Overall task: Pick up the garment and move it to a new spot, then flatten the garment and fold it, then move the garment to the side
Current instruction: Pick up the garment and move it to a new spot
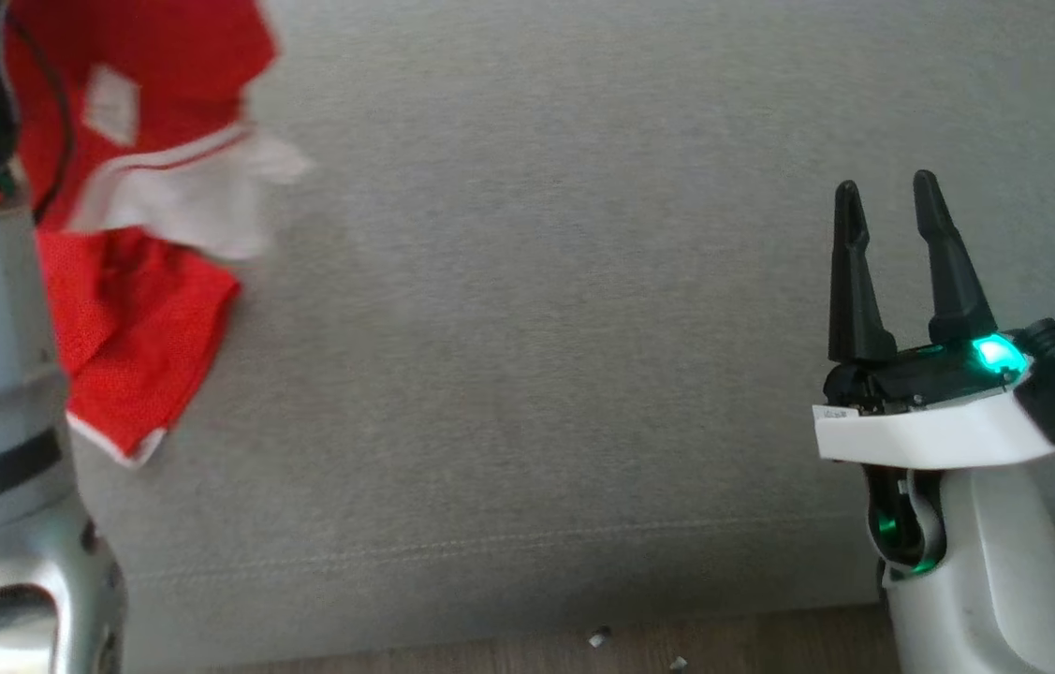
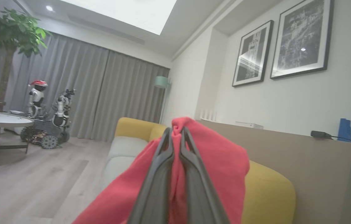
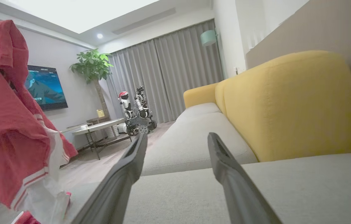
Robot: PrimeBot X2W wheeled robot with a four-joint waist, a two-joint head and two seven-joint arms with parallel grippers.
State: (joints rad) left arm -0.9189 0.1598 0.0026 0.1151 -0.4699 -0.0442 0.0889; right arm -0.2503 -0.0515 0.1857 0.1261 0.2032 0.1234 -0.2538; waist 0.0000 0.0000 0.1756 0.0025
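The garment [image 1: 139, 234] is red with white trim and hangs bunched at the upper left of the head view, its lower end near or on the grey sofa seat [image 1: 536, 328]. In the left wrist view my left gripper [image 2: 176, 132] is shut on a fold of the red garment [image 2: 219, 161], which drapes over both fingers. The right wrist view has the garment [image 3: 13, 124] dangling at its left. My right gripper [image 1: 887, 201] is open at the right of the seat, with nothing between its fingers [image 3: 131, 155].
The yellow sofa backrest [image 3: 287, 102] runs along the seat's far side. Wooden floor [image 1: 583, 646] lies below the seat's front edge, with small bits on it. A round table [image 2: 1, 119] and another wheeled robot [image 2: 49, 118] stand across the room.
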